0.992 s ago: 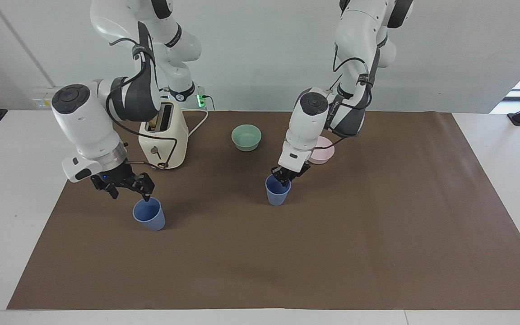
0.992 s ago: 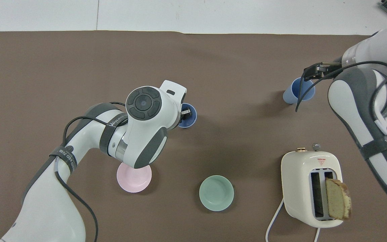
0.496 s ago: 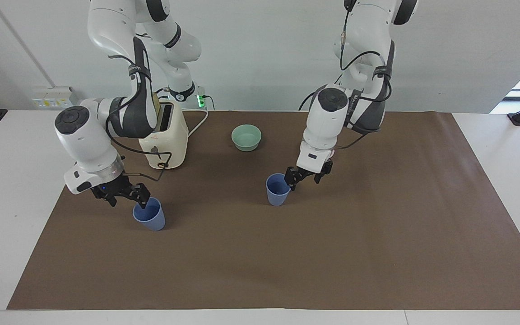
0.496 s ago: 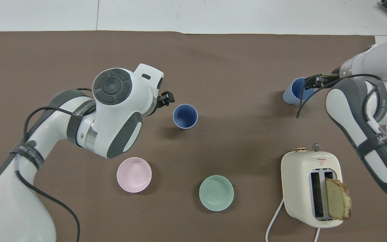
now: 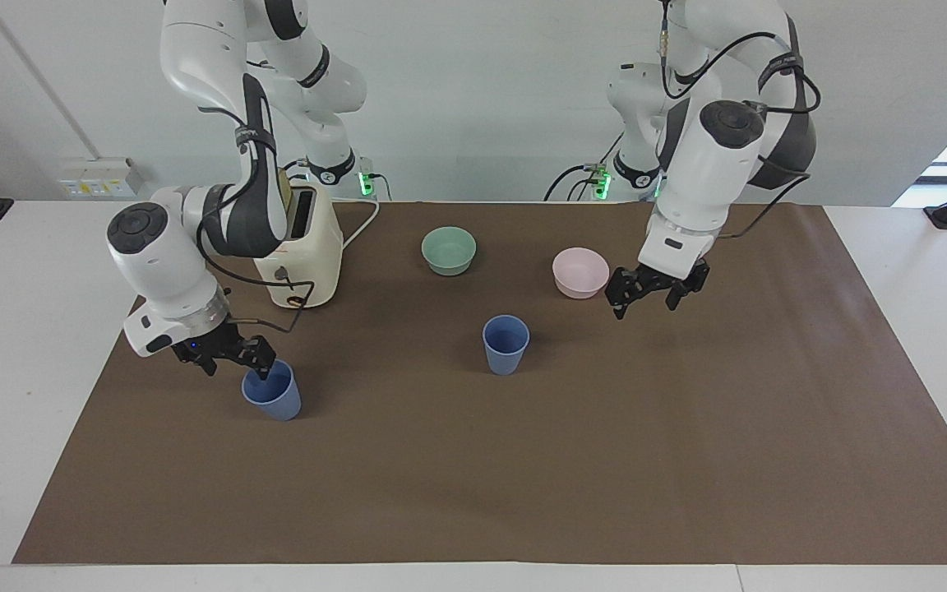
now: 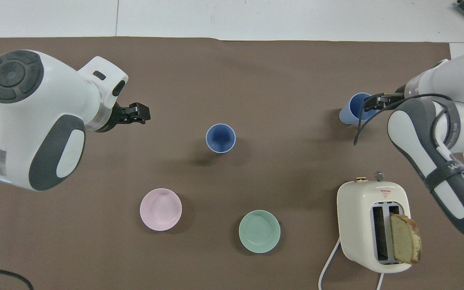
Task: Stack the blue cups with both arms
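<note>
Reaching into the blue cup (image 5: 271,393) at lower left of the facing view, the right gripper (image 5: 231,352) has fingers spread around its rim, apparently to lift it for stacking. The second blue cup (image 5: 505,344) stands mid-surface, a ready base. Open-fingered, the left gripper (image 5: 648,289) hangs beside the pink bowl (image 5: 579,273).

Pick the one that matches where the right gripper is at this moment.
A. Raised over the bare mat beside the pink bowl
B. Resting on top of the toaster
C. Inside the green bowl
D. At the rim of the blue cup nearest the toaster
D: the right gripper sits at the rim of the blue cup nearest the toaster, as the facing view shows.
</note>
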`<state>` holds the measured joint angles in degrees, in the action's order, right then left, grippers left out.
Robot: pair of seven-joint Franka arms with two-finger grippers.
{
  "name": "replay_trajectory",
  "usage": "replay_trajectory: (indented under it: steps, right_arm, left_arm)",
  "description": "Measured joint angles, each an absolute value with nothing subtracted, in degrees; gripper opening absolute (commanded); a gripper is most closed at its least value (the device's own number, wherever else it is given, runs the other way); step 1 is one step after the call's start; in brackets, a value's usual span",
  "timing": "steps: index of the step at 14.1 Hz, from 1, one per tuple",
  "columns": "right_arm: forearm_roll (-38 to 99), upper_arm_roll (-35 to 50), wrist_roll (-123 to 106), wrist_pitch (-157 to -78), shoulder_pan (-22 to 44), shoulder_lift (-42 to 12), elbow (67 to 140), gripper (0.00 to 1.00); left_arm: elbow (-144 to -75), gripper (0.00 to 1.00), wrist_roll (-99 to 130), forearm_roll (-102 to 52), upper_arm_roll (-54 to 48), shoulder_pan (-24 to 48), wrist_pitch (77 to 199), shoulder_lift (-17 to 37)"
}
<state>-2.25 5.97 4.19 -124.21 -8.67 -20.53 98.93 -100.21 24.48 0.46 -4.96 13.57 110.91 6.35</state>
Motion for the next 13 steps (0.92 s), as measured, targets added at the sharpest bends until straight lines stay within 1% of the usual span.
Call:
replay_trajectory:
  steps: [1, 2, 3, 5, 6, 7, 10, 13]
  right_arm:
    - [-2.3, 6.0, 4.2, -124.5, -8.7, -20.5, 99.0, 0.81]
    - [-2.3, 6.0, 4.2, -124.6, -8.7, -20.5, 99.0, 0.73]
    - [-2.3, 6.0, 4.2, -124.6, -8.7, -20.6, 99.1, 0.61]
    - [-2.3, 6.0, 4.2, -124.7, -8.7, -20.9, 99.2, 0.20]
    - [-2.3, 6.0, 4.2, -124.8, -8.7, -21.1, 99.2, 0.04]
    - [-2.3, 6.0, 4.2, -124.8, -8.7, -21.1, 99.2, 0.00]
    - [-2.2, 6.0, 4.3, -125.0, -8.7, -21.1, 99.0, 0.00]
    - [-2.2, 6.4, 4.3, -125.1, -8.5, -20.3, 98.0, 0.00]
  left_arm:
    - [-100.2, 1.00, 22.2, 0.5, -5.0, 12.9, 109.7, 5.5]
    - [-100.2, 1.00, 20.0, 0.5, -5.0, 12.2, 108.7, 4.7]
    - [-100.2, 1.00, 18.0, 0.5, -5.0, 11.4, 107.7, 3.8]
    - [-100.2, 1.00, 14.0, 0.5, -4.9, 9.4, 105.6, 1.9]
    - [-100.2, 1.00, 11.8, 0.5, -4.9, 8.1, 104.4, 1.0]
    - [-100.2, 1.00, 9.7, 0.5, -4.8, 7.0, 103.4, 0.1]
    - [-99.9, 1.00, 5.5, 0.4, -4.7, 4.3, 101.1, -1.8]
    - [-98.2, 1.00, 3.3, 0.4, -4.6, 3.2, 99.0, -2.2]
